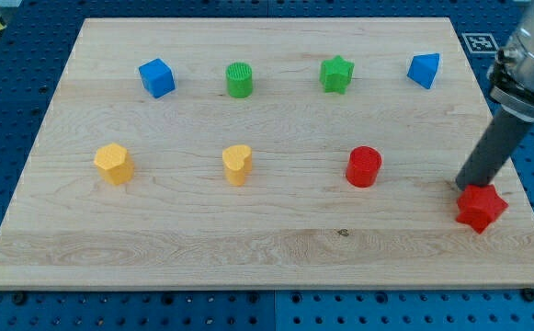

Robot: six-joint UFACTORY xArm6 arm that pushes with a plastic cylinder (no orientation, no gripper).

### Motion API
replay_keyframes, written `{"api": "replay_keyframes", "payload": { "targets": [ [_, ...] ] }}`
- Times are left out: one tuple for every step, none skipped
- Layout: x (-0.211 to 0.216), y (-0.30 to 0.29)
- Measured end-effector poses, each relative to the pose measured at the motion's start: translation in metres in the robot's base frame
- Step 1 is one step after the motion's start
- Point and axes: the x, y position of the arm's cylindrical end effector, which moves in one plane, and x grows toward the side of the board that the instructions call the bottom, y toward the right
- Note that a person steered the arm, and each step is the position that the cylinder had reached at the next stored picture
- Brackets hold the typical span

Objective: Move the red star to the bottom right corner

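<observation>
The red star (481, 208) lies on the wooden board (267, 244) near the view's right edge, a little above the bottom right corner. My tip (463, 187) is the lower end of the dark rod that comes down from the view's upper right. It touches, or nearly touches, the star's upper left side.
A red cylinder (364, 166), a yellow heart (237, 164) and a yellow hexagon (114, 164) stand in a middle row. A blue cube (156, 77), a green cylinder (239, 80), a green star (336, 74) and a blue block (424, 70) stand along the top.
</observation>
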Motion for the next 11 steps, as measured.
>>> {"api": "replay_keyframes", "payload": {
  "targets": [
    [-0.016, -0.006],
    [-0.028, -0.046],
    [-0.005, -0.058],
    [0.018, -0.040],
    [0.031, -0.016],
    [0.031, 0.000],
    [0.016, 0.000],
    [-0.004, 0.005],
    [0.006, 0.021],
    [0.019, 0.025],
    [0.004, 0.025]
  ]
}}
